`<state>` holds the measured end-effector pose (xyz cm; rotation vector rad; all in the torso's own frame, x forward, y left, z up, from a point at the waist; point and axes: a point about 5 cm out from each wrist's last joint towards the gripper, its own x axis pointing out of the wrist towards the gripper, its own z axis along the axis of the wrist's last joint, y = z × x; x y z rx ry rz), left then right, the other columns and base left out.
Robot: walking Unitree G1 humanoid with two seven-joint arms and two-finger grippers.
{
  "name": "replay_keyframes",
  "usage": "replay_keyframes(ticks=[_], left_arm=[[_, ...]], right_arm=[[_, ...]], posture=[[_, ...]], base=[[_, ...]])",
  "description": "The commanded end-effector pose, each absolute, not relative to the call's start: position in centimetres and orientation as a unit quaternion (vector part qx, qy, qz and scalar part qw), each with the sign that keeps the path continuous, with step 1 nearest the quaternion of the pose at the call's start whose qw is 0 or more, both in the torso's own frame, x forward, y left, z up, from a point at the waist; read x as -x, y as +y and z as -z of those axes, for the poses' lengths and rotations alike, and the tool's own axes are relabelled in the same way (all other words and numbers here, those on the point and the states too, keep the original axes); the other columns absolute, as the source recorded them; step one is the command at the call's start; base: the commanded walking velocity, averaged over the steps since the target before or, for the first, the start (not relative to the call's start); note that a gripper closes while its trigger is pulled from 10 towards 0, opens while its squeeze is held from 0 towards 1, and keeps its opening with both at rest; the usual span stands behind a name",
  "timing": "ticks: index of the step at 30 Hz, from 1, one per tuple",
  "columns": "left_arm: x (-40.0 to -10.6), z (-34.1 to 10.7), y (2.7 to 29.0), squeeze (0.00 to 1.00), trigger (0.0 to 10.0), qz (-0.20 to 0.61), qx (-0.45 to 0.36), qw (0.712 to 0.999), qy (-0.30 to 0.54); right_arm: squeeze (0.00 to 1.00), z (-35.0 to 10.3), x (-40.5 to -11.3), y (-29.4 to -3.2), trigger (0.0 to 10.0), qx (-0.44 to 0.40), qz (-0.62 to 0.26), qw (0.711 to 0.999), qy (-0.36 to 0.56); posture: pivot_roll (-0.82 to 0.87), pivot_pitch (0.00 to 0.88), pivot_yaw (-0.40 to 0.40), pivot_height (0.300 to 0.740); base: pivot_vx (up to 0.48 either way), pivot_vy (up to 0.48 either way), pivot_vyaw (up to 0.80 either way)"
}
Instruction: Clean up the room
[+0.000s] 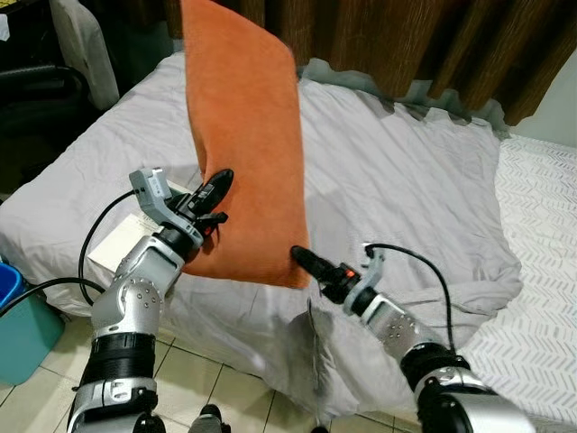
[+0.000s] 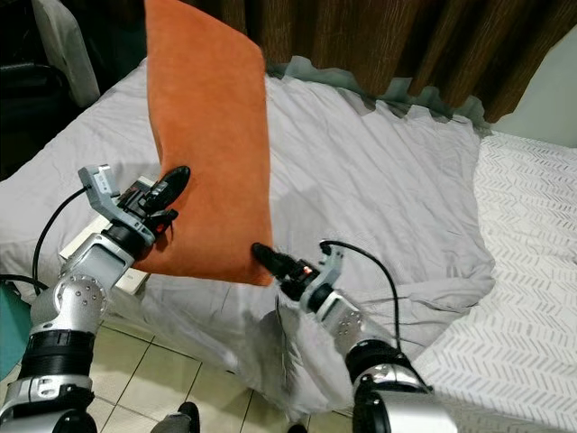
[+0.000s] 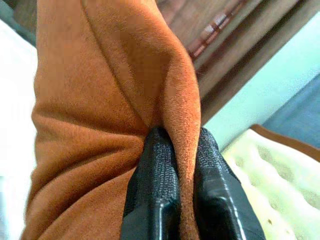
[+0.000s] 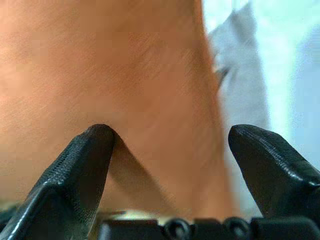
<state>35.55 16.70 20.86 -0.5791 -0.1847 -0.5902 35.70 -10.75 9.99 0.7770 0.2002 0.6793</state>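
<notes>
An orange pillow [image 1: 243,135] stands upright over the near edge of the bed, its top out of frame. My left gripper [image 1: 216,194] is shut on a fold of the pillow's left edge; in the left wrist view both black fingers [image 3: 155,170] pinch the orange fabric [image 3: 100,100]. My right gripper [image 1: 302,260] is at the pillow's lower right corner. In the right wrist view it is open [image 4: 170,132], jaws wide apart, one fingertip [image 4: 95,145] touching the orange surface [image 4: 125,65].
The bed's grey sheet [image 1: 397,180] is rumpled and hangs over the near edge. A white patterned cover [image 1: 541,234] lies at the right. Brown curtains [image 1: 424,45] hang behind. A blue bin [image 1: 22,325] stands on the tiled floor at left, and a white box [image 1: 117,244] lies by my left arm.
</notes>
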Motion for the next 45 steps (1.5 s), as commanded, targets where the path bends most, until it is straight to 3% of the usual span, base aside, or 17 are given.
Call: replay_keyframes(ticks=[1,8,18,19,20,21,29,42,45], left_arm=[[-34.9,-22.7,15.9,0.00,0.0,0.329,0.277,0.894,-0.129],[-34.3,-22.3,15.8,0.00,0.0,0.334,0.282,0.891,-0.119],[-33.4,-22.4,14.5,0.00,0.0,0.374,0.319,0.864,-0.111],[-33.3,-22.4,14.4,0.00,0.0,0.376,0.321,0.862,-0.110],[-33.3,-22.4,14.4,0.00,0.0,0.376,0.321,0.862,-0.110],[-33.2,-22.3,14.2,0.00,0.0,0.378,0.325,0.860,-0.108],[-33.3,-22.0,14.2,0.00,0.0,0.368,0.344,0.858,-0.104],[-33.5,-21.7,14.7,0.00,0.0,0.346,0.355,0.863,-0.101],[-33.4,-21.5,14.8,0.00,0.0,0.344,0.348,0.867,-0.099]], right_arm=[[0.00,-9.9,-35.9,-11.2,10.0,-0.349,-0.311,0.878,0.099],[0.00,-10.4,-36.5,-12.0,10.0,-0.354,-0.282,0.888,0.080],[0.00,-10.1,-36.2,-9.0,10.0,-0.437,-0.288,0.847,0.094],[0.00,-10.1,-36.1,-8.9,8.5,-0.441,-0.289,0.844,0.095],[0.00,-10.1,-36.1,-8.9,8.5,-0.441,-0.289,0.844,0.095],[0.00,-10.1,-36.0,-8.1,0.0,-0.452,-0.298,0.835,0.100],[0.00,-10.4,-35.7,-6.4,0.0,-0.475,-0.327,0.811,0.101],[0.00,-12.6,-36.4,-6.6,0.0,-0.503,-0.352,0.788,0.051],[0.00,-13.2,-36.8,-6.9,0.0,-0.482,-0.350,0.802,0.033]], posture=[[0.15,0.159,-0.099,0.740],[0.16,0.153,-0.097,0.740],[0.17,0.143,-0.096,0.740],[0.17,0.143,-0.096,0.740],[0.17,0.143,-0.096,0.740],[0.17,0.147,-0.099,0.740],[0.17,0.155,-0.106,0.740],[0.15,0.159,-0.106,0.740],[0.15,0.160,-0.109,0.740]], base=[[0.000,0.000,0.00],[0.000,0.000,0.00],[0.000,0.000,0.00],[0.000,0.000,0.00],[0.000,0.000,0.00],[0.000,0.000,0.00],[0.000,0.000,0.00],[0.000,0.000,0.00],[0.000,0.000,0.00]])
